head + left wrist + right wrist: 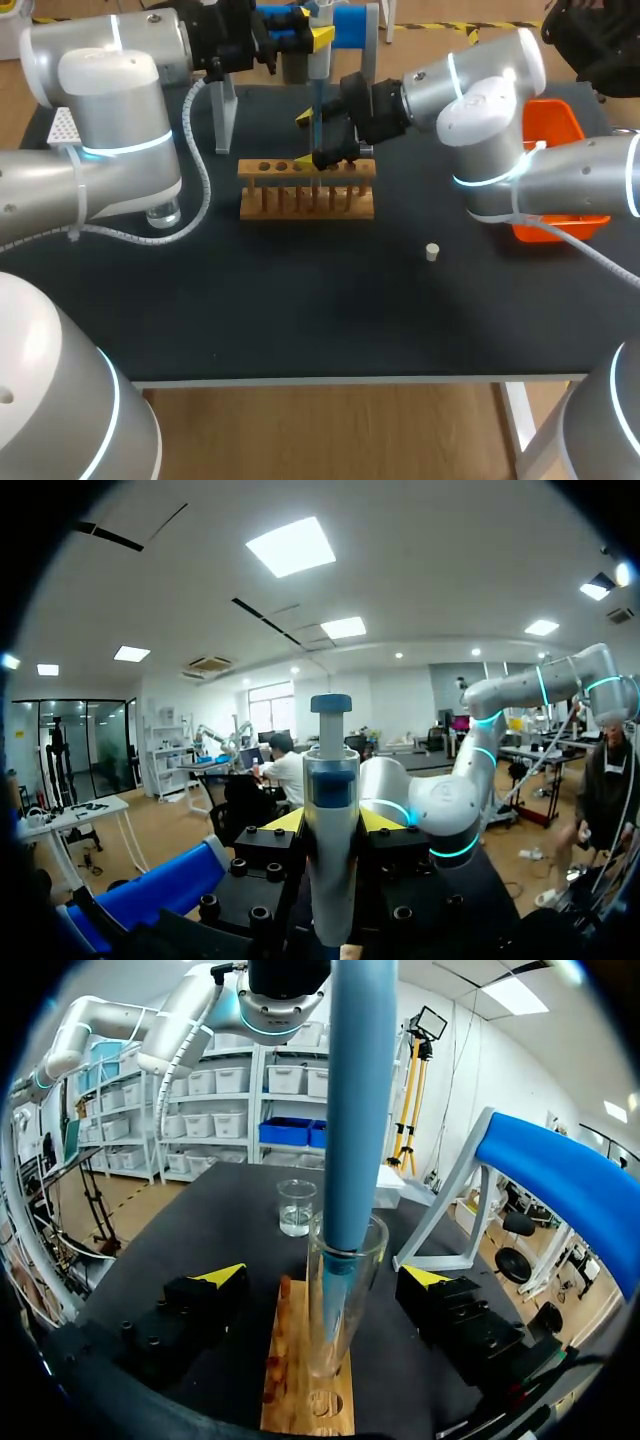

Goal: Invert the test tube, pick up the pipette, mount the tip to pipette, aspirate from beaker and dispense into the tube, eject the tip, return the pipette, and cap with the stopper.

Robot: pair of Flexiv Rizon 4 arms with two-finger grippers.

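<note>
The left gripper (330, 825) was clamped on the pipette (330, 810), one yellow fingertip pressed against each side of its grey body, holding it upright above the rear middle of the black table (300, 320). The pipette's blue lower shaft ran straight down into the open mouth of the glass test tube (340, 1300), and its end sat well below the rim. Whether any liquid lay in the tube could not be made out.

The test tube stood upright in one hole of the wooden rack (300, 1390), whose other holes in view held nothing. The right gripper (320, 1280) was spread wide, with its yellow tips on either side of the tube and well apart from the glass, touching nothing.

Beyond the rack stood the small glass beaker (297, 1207), holding a shallow layer of clear liquid at its bottom. In the head view, the white stopper (432, 252) lay by itself on the table, nearer than the rack and to its right. The orange bin (560, 118) sat at the table's right edge, mostly behind the right arm, so its contents were hidden.
</note>
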